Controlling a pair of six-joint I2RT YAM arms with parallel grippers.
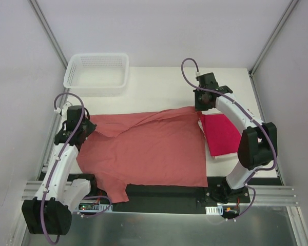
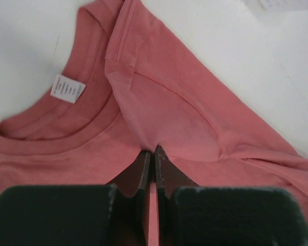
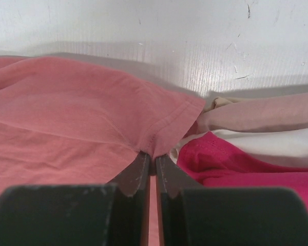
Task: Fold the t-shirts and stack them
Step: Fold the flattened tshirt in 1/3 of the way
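The salmon-pink t-shirt [image 1: 149, 148] lies spread across the table middle, its near hem hanging over the front edge. My left gripper [image 1: 85, 126] is shut on its fabric beside the collar, where a white label [image 2: 68, 88] shows in the left wrist view [image 2: 154, 149]. My right gripper [image 1: 199, 107] is shut on the hemmed edge of the shirt's far right corner [image 3: 164, 130], seen in the right wrist view [image 3: 154, 155]. The crimson-magenta t-shirt [image 1: 223, 134] lies folded at the right, under my right arm, also in the right wrist view [image 3: 231, 161].
A white mesh basket [image 1: 97, 72] stands at the back left. Beige and white folded cloth [image 3: 256, 123] lies just past the crimson shirt in the right wrist view. White table [image 1: 159, 87] shows behind the shirts. Frame rails run along the near edge.
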